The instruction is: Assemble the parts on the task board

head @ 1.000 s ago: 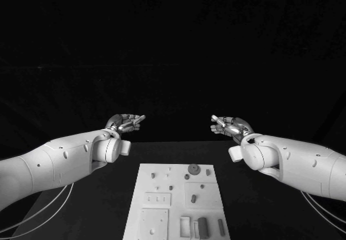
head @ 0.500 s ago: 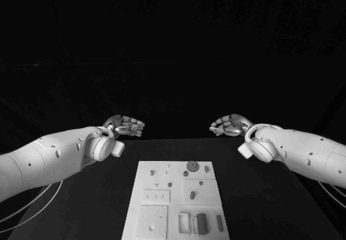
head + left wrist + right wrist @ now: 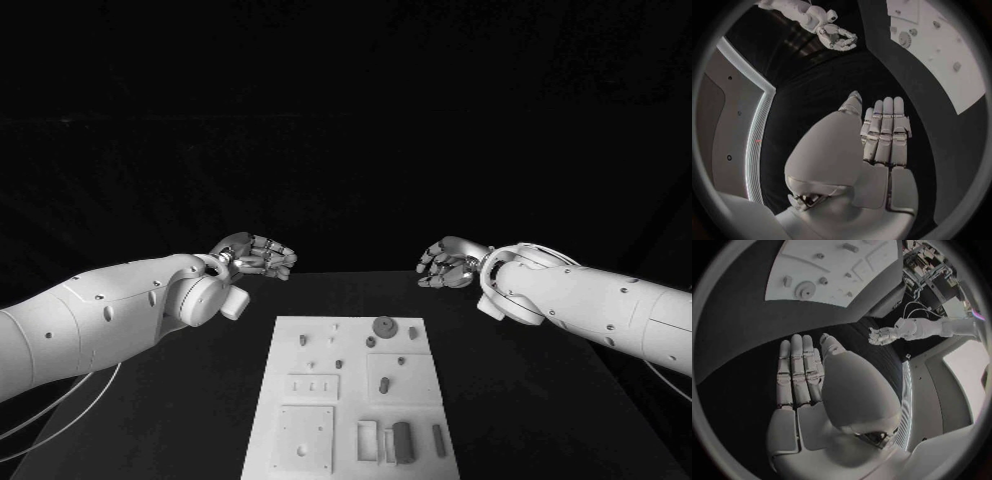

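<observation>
At the centre of the black table [image 3: 173, 400] lies the task board [image 3: 353, 400], one flat white rectangular plate with square recessed panels. Small dark parts stand on it: a round disc-shaped part [image 3: 385, 326] at the far end, an upright oblong part [image 3: 404, 442] at the near end, and several small pegs between; their exact number cannot be told. Beyond the board's far corners, well apart from it, two silver hands are raised. The left hand [image 3: 257, 254] holds nothing, its fingers [image 3: 884, 131] partly curled and side by side. The right hand [image 3: 449, 264] likewise holds nothing, fingers [image 3: 798, 371] partly curled.
</observation>
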Controlling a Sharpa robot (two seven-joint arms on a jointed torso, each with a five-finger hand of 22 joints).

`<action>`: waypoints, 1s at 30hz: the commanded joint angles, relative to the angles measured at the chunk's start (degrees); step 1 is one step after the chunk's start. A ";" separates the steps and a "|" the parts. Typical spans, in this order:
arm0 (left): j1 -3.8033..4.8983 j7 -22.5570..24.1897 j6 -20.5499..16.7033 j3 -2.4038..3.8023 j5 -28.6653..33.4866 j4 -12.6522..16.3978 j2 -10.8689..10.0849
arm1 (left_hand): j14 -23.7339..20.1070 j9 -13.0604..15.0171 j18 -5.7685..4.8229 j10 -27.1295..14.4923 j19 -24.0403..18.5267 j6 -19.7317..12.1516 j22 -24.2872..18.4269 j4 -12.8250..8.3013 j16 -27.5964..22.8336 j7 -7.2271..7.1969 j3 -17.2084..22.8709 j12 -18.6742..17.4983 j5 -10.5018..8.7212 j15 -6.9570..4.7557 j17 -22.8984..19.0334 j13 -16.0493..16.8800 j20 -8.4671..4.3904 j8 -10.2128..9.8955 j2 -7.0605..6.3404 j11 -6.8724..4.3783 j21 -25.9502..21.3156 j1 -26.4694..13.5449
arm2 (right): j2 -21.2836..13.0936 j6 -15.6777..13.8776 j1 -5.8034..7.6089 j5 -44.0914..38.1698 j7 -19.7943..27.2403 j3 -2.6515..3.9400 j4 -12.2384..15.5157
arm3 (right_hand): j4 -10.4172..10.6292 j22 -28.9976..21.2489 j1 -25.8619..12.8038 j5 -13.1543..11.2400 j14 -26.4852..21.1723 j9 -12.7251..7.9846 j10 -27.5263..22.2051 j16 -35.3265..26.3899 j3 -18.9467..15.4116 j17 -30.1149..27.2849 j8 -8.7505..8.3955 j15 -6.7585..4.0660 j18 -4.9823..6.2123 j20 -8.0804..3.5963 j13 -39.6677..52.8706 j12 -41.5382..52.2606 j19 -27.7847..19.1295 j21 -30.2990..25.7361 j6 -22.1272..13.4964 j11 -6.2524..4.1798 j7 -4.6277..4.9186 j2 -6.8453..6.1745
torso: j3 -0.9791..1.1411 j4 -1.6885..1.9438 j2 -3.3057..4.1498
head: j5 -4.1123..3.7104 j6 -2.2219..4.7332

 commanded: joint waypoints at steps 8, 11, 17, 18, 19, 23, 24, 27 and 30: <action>0.18 0.04 0.55 0.10 -0.78 1.87 -1.01 | 0.28 -0.34 0.19 0.04 0.28 0.05 0.04 0.06 -0.18 1.26 -0.43 -0.17 0.05 0.07 0.38 -0.05 -0.22 -0.44 -1.29 0.18 -0.06 0.07 | 0.54 0.65 0.03 -3.15 -3.50 0.19 1.06 | -29.22 3.90 -19.46 -4.15 2.20 8.14 -0.84 3.84 29.79 9.63 -1.59 -1.52 0.45 -1.53 14.69 1.08 5.32 2.57 6.14 -1.15 -1.52 -0.36 | -0.20 1.42 1.91 | -0.24 -0.36; 0.40 -0.02 0.49 0.11 -0.78 2.81 -1.60 | 0.24 -0.39 0.16 -0.01 0.26 0.00 0.04 0.06 -0.26 1.30 -0.44 -0.25 0.05 0.09 0.45 -0.07 -0.22 -0.50 -1.44 0.22 -0.12 0.08 | 0.81 1.49 0.03 -4.70 -4.19 0.23 1.43 | -31.90 4.01 -23.60 1.08 1.01 9.10 -1.31 2.08 34.48 9.21 -2.80 -1.03 0.37 -1.18 13.42 -1.18 3.74 2.41 5.69 -0.60 -1.43 -0.87 | -0.19 1.84 2.41 | -0.52 -0.39; 0.86 0.16 0.16 0.22 -0.81 4.55 -2.62 | 0.14 -0.49 0.08 -0.08 0.20 -0.08 0.03 0.10 -0.41 1.36 -0.51 -0.37 0.05 0.14 0.57 -0.09 -0.20 -0.60 -1.76 0.28 -0.24 -0.06 | 0.86 2.84 0.03 -12.58 -4.38 0.24 3.18 | -31.83 4.06 -27.86 -5.22 0.84 8.72 -4.00 0.93 29.76 8.37 -5.38 -0.76 0.35 -1.15 9.47 -5.31 2.70 3.37 2.75 1.30 -0.69 -1.85 | -0.09 2.25 3.40 | -0.82 -0.45; 0.89 0.16 0.14 0.23 -0.81 4.67 -2.69 | 0.13 -0.49 0.08 -0.09 0.20 -0.08 0.03 0.10 -0.42 1.36 -0.51 -0.38 0.05 0.15 0.58 -0.10 -0.20 -0.60 -1.77 0.28 -0.25 -0.06 | 0.86 2.88 0.03 -13.20 -4.38 0.24 3.35 | -31.80 4.05 -28.24 -5.36 1.30 8.69 -3.93 1.14 29.01 8.42 -5.49 -0.95 0.49 -1.22 9.13 -5.50 3.11 3.71 2.72 1.33 -0.66 -1.81 | -0.07 2.28 3.50 | -0.85 -0.47; 0.96 0.15 0.10 0.24 -0.83 4.98 -2.85 | 0.13 -0.51 0.07 -0.09 0.20 -0.09 0.03 0.10 -0.44 1.37 -0.51 -0.39 0.04 0.15 0.60 -0.10 -0.20 -0.61 -1.81 0.29 -0.26 -0.09 | 0.87 3.04 0.03 -14.67 -4.37 0.24 3.75 | -31.75 4.05 -28.97 -6.09 2.07 8.61 -3.77 1.50 27.79 8.51 -5.70 -1.23 0.68 -1.30 8.65 -5.72 3.75 4.24 2.59 1.32 -0.59 -1.80 | -0.04 2.30 3.57 | -0.87 -0.48; 1.16 0.14 0.09 0.27 -1.06 5.99 -3.38 | 0.11 -0.54 0.05 -0.12 0.20 -0.10 0.04 0.11 -0.49 1.38 -0.53 -0.44 0.05 0.16 0.66 -0.11 -0.20 -0.64 -1.91 0.31 -0.29 -0.16 | 1.09 3.22 0.03 -19.24 -4.61 0.24 4.95 | -31.52 4.05 -30.76 -6.45 4.50 8.40 -3.09 2.55 25.00 8.76 -6.08 -1.94 0.76 -2.15 7.15 -6.29 6.18 6.11 2.91 1.18 -0.53 -1.84 | 0.04 2.36 4.06 | -0.85 -0.45; 1.20 0.14 0.06 0.28 -1.10 6.25 -3.48 | 0.11 -0.54 0.05 -0.12 0.20 -0.11 0.04 0.11 -0.50 1.39 -0.53 -0.45 0.05 0.16 0.67 -0.11 -0.20 -0.65 -1.92 0.31 -0.30 -0.17 | 1.20 2.88 0.03 -20.81 -4.82 0.24 5.24 | -31.46 4.05 -30.94 -6.44 4.86 8.35 -2.98 2.70 24.79 8.79 -6.15 -2.02 0.76 -2.29 6.93 -6.37 6.52 6.39 2.96 1.15 -0.53 -1.89 | 0.08 2.37 4.18 | -0.81 -0.51; 1.31 0.18 0.01 0.31 -1.38 6.95 -3.79 | 0.11 -0.57 0.04 -0.14 0.21 -0.11 0.04 0.12 -0.53 1.40 -0.53 -0.48 0.05 0.17 0.71 -0.11 -0.20 -0.66 -1.95 0.33 -0.32 -0.24 | 1.58 2.58 0.03 -24.37 -5.52 0.24 5.67 | -31.17 4.09 -31.72 -6.40 6.97 8.10 -2.34 4.32 24.12 9.42 -6.50 -2.51 0.76 -3.19 5.89 -6.61 8.54 8.15 3.26 0.85 -0.57 -2.17 | 0.14 2.42 4.46 | -0.78 -0.58; 1.38 0.16 0.01 0.34 -1.46 7.54 -4.04 | 0.11 -0.59 0.03 -0.16 0.23 -0.12 0.05 0.14 -0.56 1.41 -0.52 -0.51 0.05 0.17 0.76 -0.12 -0.19 -0.68 -1.94 0.35 -0.34 -0.34 | 2.03 2.60 0.03 -27.33 -6.18 0.24 6.11 | -30.38 4.12 -32.99 -6.39 8.17 7.94 -1.58 6.01 23.69 10.17 -6.67 -2.89 0.76 -3.84 5.37 -6.52 9.94 9.61 3.61 0.52 -0.53 -2.57 | 0.23 2.55 4.83 | -0.78 -0.58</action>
